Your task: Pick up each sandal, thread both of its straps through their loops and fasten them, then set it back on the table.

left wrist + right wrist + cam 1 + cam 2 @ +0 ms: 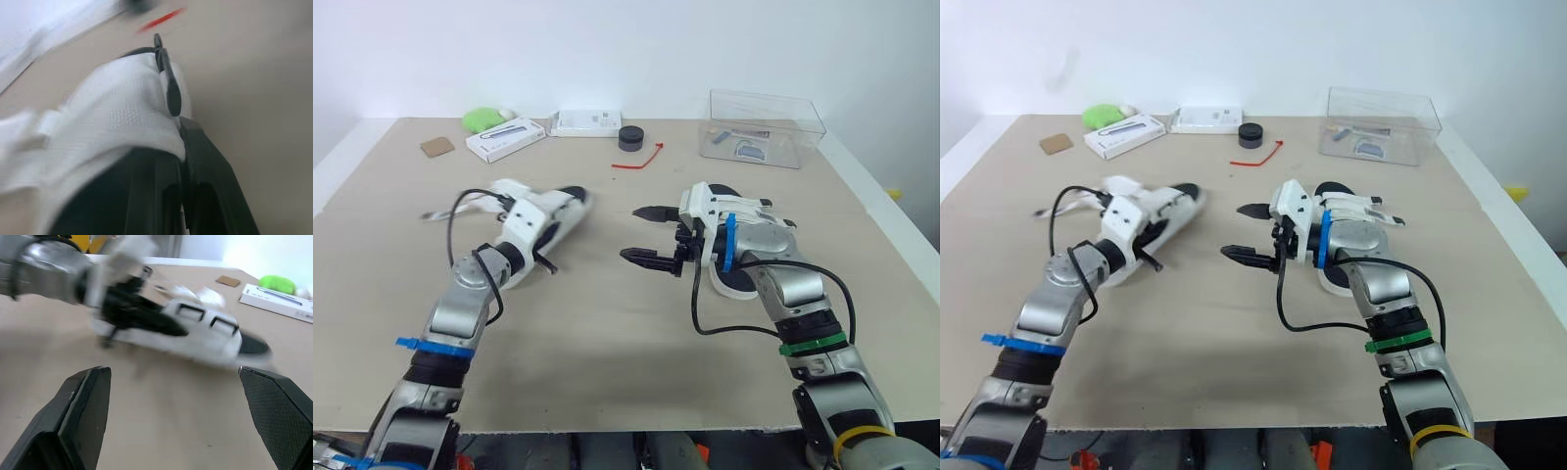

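My left gripper [551, 227] is shut on a white sandal [572, 204] with a dark footbed, holding it just above the left-centre of the table. In the left wrist view a black finger [168, 85] lies along the sandal's white upper [112, 127]. The sandal's strap loops [190, 311] face my right gripper [631, 233], which is open at mid-table, a short way right of the sandal and apart from it. A second white sandal [1332, 279] lies flat under my right forearm, partly hidden by it.
At the back right stands a clear plastic box [766, 127]. Along the back edge are a black round object [630, 138], a red tie [636, 160], two white boxes [506, 138] [587, 121], a green object [484, 118] and a brown card [437, 147].
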{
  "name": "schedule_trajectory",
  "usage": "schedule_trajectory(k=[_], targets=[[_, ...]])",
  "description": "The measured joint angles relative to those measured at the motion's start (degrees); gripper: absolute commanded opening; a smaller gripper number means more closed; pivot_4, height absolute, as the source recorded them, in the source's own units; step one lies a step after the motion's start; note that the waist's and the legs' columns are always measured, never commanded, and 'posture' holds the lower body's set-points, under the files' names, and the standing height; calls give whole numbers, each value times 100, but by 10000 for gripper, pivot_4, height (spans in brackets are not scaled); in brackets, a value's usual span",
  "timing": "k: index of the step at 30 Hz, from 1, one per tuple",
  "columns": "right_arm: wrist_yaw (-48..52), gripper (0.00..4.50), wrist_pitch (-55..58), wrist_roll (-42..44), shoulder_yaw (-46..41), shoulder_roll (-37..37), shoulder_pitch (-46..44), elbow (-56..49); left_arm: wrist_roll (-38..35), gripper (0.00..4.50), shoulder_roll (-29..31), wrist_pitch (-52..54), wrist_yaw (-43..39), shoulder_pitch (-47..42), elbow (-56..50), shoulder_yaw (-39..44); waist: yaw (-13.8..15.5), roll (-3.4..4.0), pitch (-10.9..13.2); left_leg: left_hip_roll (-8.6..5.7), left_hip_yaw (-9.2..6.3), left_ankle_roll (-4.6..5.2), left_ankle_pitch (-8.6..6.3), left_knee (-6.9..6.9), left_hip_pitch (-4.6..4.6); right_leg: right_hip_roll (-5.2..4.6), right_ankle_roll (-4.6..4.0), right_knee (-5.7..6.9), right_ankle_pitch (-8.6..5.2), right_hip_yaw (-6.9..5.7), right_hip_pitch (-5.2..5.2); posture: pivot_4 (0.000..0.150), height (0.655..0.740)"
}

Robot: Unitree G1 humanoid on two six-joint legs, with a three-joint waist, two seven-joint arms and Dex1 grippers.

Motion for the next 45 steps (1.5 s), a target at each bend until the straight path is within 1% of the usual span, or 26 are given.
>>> schedule_trajectory(k=[3, 6, 9, 11, 12, 15, 19, 28, 39, 45], targets=[[97, 45000, 15, 18, -2, -36, -26, 0, -200, 375, 443, -649, -1143, 313, -563, -384, -10, 0, 0, 2, 2, 3, -6, -1, -3, 1, -3, -5, -2, 0, -3, 1500, 7400], [177, 45000, 48, 27, -5, -132, -22, 0, -339, 375, 849, -1078, -1942, 633, -833, -471, -16, 1, 1, 6, -2, 7, -7, -1, -2, 13, -8, -3, -6, -4, -3, 1500, 7400], [190, 45000, 59, 32, -5, -139, -21, 0, -335, 375, 1102, -1454, -2368, 793, -875, -488, -11, 1, 1, 11, -2, 9, -5, 0, -1, 24, -8, -3, -7, -3, -3, 1500, 7400], [182, 45000, 115, 46, -8, -174, 17, -40, -311, 375, 1326, -1930, -2708, 1027, -888, -512, -10, 1, 1, 15, 1, 10, -5, 0, 2, 27, -8, -2, -8, -7, -2, 1500, 7400], [178, 45000, 136, 53, -15, -205, 75, -79, -301, 375, 1346, -2102, -2801, 1104, -887, -516, -5, 1, 1, 15, 0, 10, -4, 0, 2, 27, -8, -2, -9, -8, -2, 1500, 7400], [162, 45000, 234, 92, -16, -227, 236, -175, -221, 375, 1409, -2629, -2965, 1229, -830, -560, -2, 1, 1, 14, 2, 10, -5, 0, 1, 26, -7, -3, -9, -11, -1, 1500, 7400], [138, 45000, 266, 107, -17, -245, 249, -269, -213, 375, 1418, -2789, -2969, 1228, -711, -556, -2, 1, 1, 15, 2, 10, -5, 1, 2, 28, -6, -2, -8, -14, -1, 1500, 7400], [112, 45000, 359, 121, -20, -344, 392, -365, -242, 375, 1417, -2764, -2768, 1646, -932, -444, -3, 2, 1, 18, 2, 11, -5, 1, 2, 29, -5, -2, -9, -15, -2, 1500, 7400], [170, 45000, 359, 138, -20, -356, 392, -399, -245, 375, 1443, -2725, -2739, 1672, -957, -421, -3, 2, 1, 25, 3, 11, -5, 1, 7, 38, -7, -1, -9, -14, 0, 1500, 7400], [187, 45000, 358, 137, -20, -355, 391, -398, -222, 375, 1597, -3004, -2867, 1633, -935, -396, -4, 2, 1, 36, 3, 10, -5, 1, 10, 49, -16, 0, -10, -15, 0, 1500, 7400]])
